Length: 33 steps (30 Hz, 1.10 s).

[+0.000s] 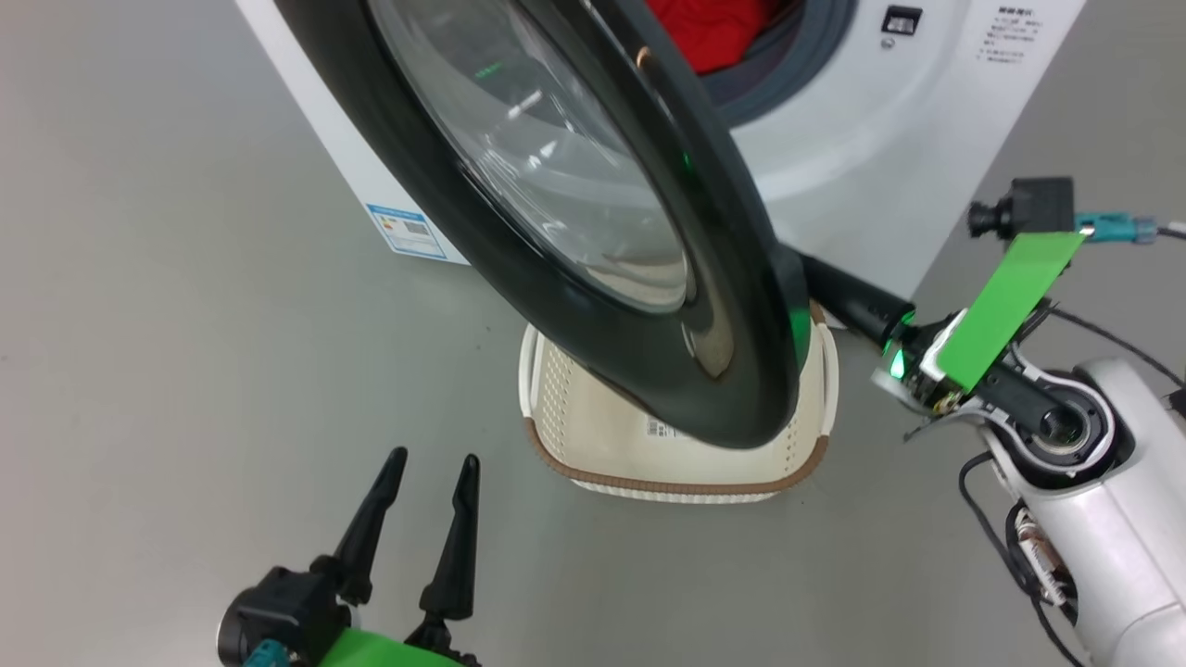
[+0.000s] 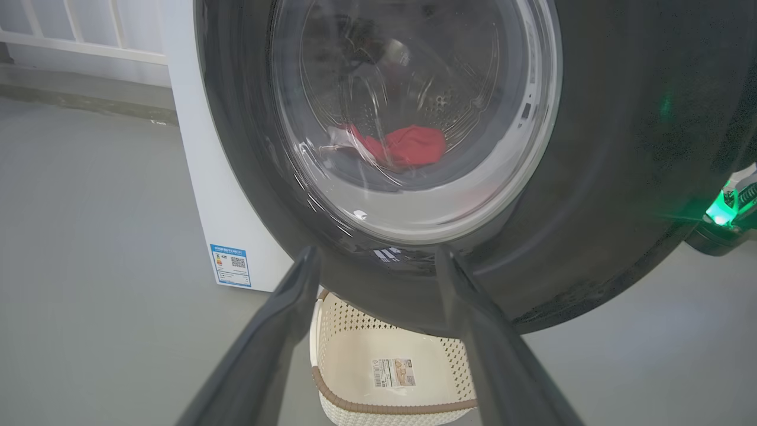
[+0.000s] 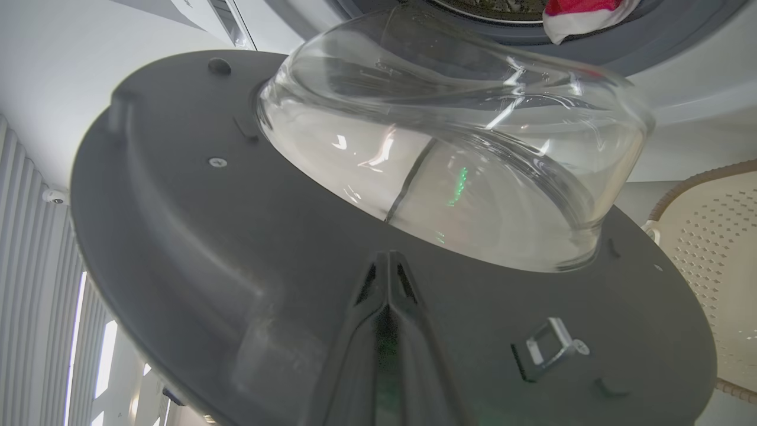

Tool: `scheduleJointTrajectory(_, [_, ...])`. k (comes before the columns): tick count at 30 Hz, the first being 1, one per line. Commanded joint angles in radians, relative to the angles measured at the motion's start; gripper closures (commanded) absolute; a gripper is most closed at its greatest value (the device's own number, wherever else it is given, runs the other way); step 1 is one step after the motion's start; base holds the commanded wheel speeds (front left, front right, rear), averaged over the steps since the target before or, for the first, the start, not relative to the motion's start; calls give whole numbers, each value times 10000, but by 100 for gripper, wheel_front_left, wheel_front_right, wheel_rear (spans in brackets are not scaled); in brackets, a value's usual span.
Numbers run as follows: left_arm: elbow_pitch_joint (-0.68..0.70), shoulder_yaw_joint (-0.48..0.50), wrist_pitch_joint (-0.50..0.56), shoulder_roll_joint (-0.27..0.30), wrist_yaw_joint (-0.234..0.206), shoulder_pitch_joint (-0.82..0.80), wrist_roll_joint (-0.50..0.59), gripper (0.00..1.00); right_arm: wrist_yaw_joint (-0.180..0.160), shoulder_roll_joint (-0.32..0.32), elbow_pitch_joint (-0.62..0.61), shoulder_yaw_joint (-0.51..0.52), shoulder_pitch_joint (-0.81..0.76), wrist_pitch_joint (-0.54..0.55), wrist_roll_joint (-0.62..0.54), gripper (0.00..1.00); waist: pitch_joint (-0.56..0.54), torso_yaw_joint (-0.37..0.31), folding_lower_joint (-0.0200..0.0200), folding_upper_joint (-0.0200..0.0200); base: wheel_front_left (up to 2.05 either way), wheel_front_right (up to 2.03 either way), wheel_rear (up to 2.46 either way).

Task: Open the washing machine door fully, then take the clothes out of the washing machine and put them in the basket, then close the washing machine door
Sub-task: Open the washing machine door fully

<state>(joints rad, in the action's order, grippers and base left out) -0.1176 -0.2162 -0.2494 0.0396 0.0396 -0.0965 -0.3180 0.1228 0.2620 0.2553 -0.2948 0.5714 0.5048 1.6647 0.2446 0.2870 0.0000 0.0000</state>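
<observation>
**Sup:** Counts, pls?

**Me:** I saw one big white boxy front-loading washer and one large round black-rimmed door w/ a bulging clear glass bowl. There was also one small cream perforated plastic basket w/ a brown woven-look rim. The soft red clothes sat in the drum mouth as one heap; no. of pieces I couldn't tell. One blue sticker was low on the washer's side, and one label was inside the basket.

**Sup:** Grippers?

**Me:** Two. My left gripper hung over the grey floor, near side and left of the basket, fingers spread wide, holding nothing. My right gripper had its fingers pressed together, tips right at the door's grey inner face just below the glass bowl. Contact I couldn't confirm.

**Sup:** Edges, room?

**Me:** The door stood part-open, swung out at an angle. Its lower edge hung over the basket and hid much of the opening in the head view; the near rim showed clear. The basket stood on the floor just in front of the washer. Bare floor lay wide open to my left. On the right, my arm sat close beside the door's edge.
</observation>
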Motion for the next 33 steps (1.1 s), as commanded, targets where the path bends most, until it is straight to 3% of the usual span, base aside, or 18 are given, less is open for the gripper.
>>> scheduleJointTrajectory(1, [260,297,-124,106,-65,141,10,0,79,-245,-324,-124,-269,163,-160,100,-275,234,0,0,0,0,0])
scheduleJointTrajectory(33, [50,215,-124,106,-381,883,169,0,79,-1589,-475,-762,-1573,674,-770,100,-1599,2348,0,0,0,0,0])
